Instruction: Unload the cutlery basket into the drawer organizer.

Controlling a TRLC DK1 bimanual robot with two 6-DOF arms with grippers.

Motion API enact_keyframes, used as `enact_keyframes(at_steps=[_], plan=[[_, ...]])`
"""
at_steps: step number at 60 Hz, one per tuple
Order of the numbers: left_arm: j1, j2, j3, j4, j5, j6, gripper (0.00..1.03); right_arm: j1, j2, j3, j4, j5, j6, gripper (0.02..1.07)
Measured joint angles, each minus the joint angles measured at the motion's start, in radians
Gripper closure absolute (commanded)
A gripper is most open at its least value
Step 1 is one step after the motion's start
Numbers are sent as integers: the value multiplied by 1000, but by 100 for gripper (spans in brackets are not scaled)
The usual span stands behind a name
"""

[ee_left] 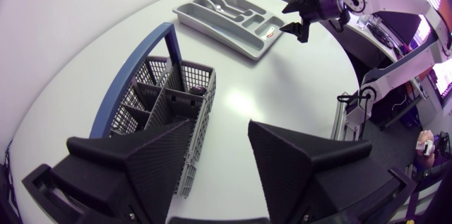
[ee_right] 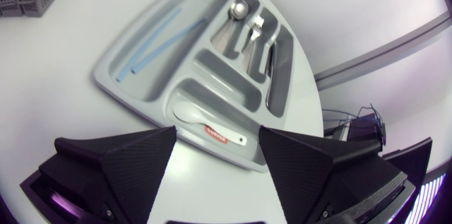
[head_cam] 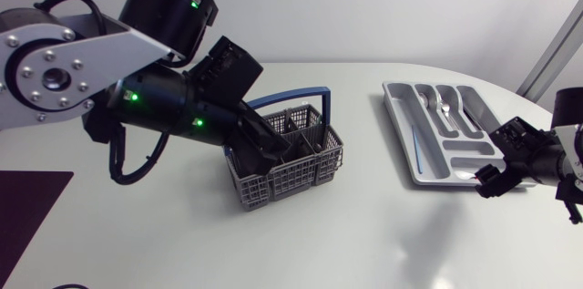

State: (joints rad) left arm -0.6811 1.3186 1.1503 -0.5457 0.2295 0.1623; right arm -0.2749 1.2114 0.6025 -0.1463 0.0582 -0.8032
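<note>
A grey cutlery basket (head_cam: 291,178) with a blue handle stands mid-table. My left gripper (head_cam: 264,152) hovers above its left end, open; in the left wrist view the gripper (ee_left: 219,160) has one finger over a basket (ee_left: 169,97) compartment and the other outside the wall. The grey drawer organizer (head_cam: 401,134) lies at the right. My right gripper (head_cam: 487,182) hovers open by its near right corner. Just ahead of that gripper (ee_right: 215,174), a white utensil (ee_right: 212,126) with a red label lies in the organizer's (ee_right: 113,75) nearest compartment.
In the organizer lie blue straws (ee_right: 159,37), a spoon (ee_right: 236,15), a fork (ee_right: 254,30) and a knife (ee_right: 272,58). A dark mat (head_cam: 27,207) covers the table's front left corner. Bare white table lies between basket and organizer.
</note>
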Motion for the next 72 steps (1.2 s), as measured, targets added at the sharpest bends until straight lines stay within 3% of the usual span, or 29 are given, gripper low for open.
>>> enact_keyframes(at_steps=[14, 28, 41, 72], plan=[[0, -49, -69, 0, -1, 42, 44, 304, -76, 158, -293, -56, 241, 19], [-1, -71, -171, 3, -20, 97, 44, 629, -1, 286, -358, -103, 467, 47], [-15, -93, -233, 21, -30, 130, 44, 715, 137, 402, -360, -172, 559, 65], [-16, -108, -288, 74, -34, 150, 44, 772, 360, 517, -359, -242, 640, 69]])
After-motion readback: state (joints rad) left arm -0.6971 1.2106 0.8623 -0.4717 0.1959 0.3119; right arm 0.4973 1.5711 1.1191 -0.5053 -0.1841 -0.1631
